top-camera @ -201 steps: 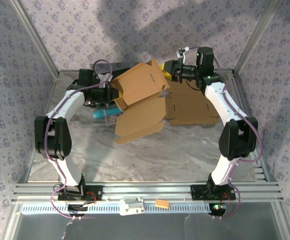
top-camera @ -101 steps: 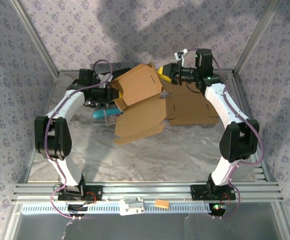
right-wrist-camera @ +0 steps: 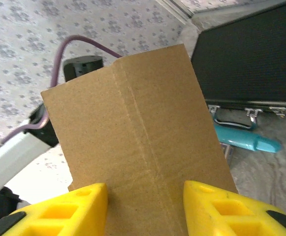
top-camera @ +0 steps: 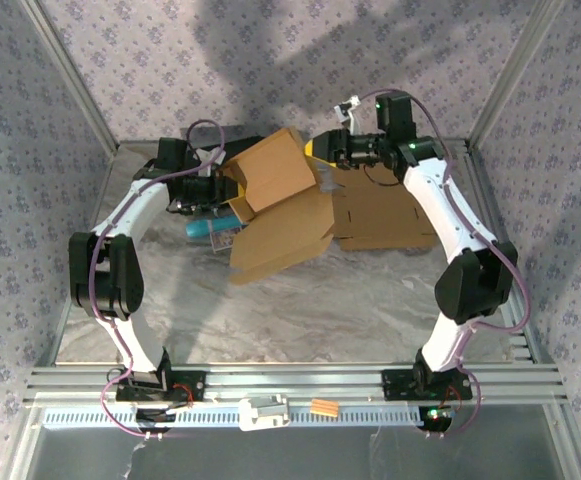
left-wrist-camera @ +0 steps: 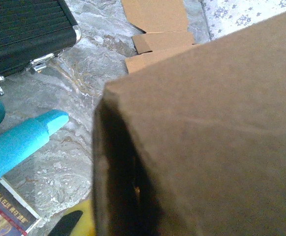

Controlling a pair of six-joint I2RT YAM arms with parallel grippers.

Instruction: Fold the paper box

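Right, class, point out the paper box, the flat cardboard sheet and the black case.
paper box (top-camera: 275, 185): top external view, on its upper panel.
flat cardboard sheet (top-camera: 375, 220): top external view, on its middle.
black case (left-wrist-camera: 24, 24): left wrist view, on its ribbed lid.

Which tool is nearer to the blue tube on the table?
Left. The left tool is just beyond the blue tube; the right tool is farther right, by the paper box.

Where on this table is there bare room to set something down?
The near half of the table is bare, from the paper box forward to the front rail. The back is crowded: black case, blue tube, and flat cardboard sheets at back right.
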